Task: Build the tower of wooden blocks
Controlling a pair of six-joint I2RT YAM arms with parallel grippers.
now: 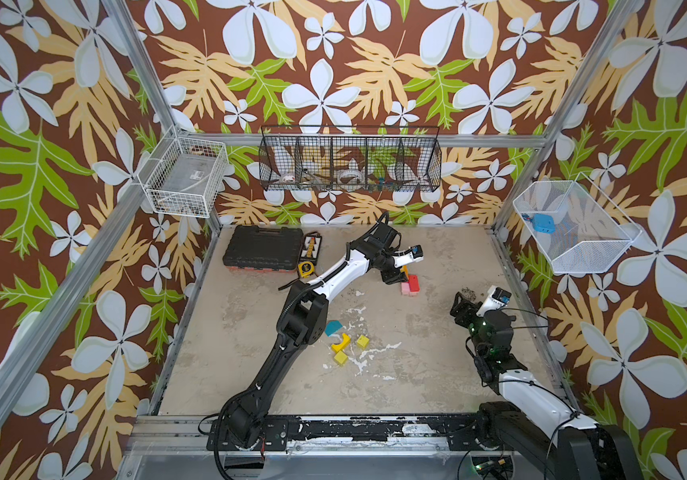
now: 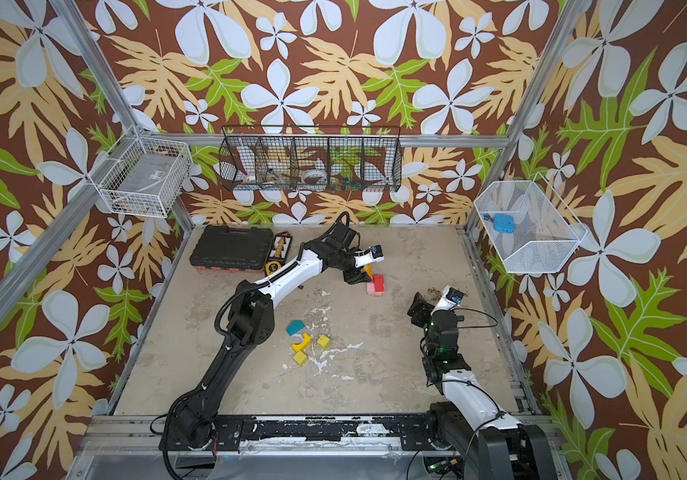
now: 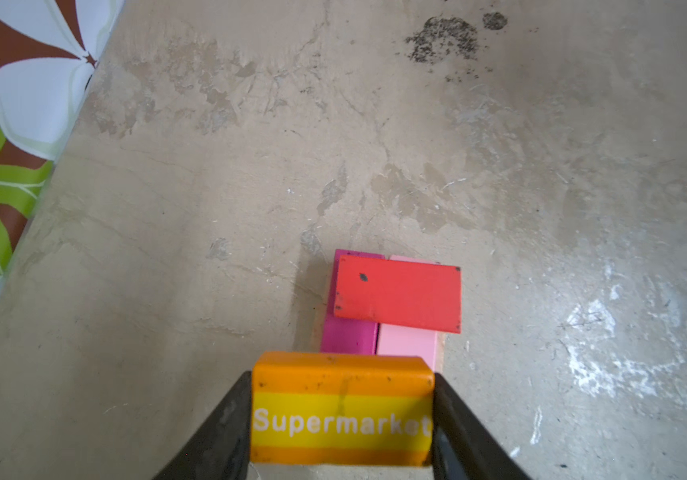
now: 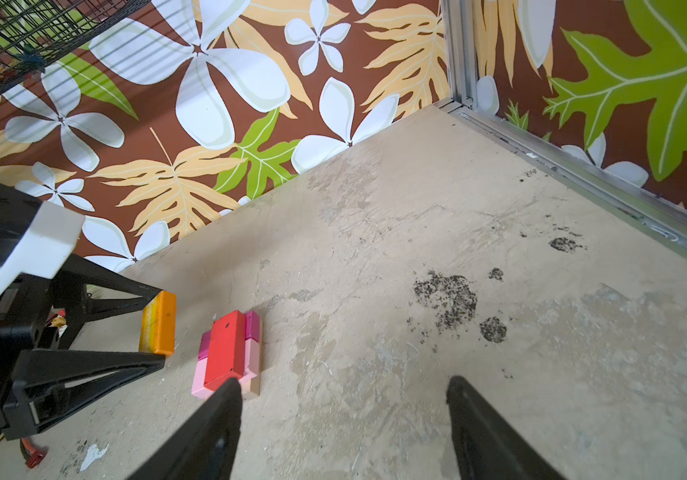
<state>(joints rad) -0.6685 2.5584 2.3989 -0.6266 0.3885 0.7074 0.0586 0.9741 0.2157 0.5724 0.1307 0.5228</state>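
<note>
With the base [image 3: 398, 297] laid, our left tool [image 3: 342, 374] clamps the orange block [image 3: 342, 415] beside it, right tool [image 4: 344, 386] open and empty; yellow blocks [image 1: 339, 357] and teal block [image 1: 333, 327] unplaced.

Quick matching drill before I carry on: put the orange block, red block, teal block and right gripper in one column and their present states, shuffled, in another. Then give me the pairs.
1. orange block
2. red block
3. teal block
4. right gripper

A. lies flat across the pink block and magenta block
B. open, holding nothing
C. clamped in the left gripper
D. loose on the table by the yellow blocks

Pairs: 1-C, 2-A, 3-D, 4-B
</note>
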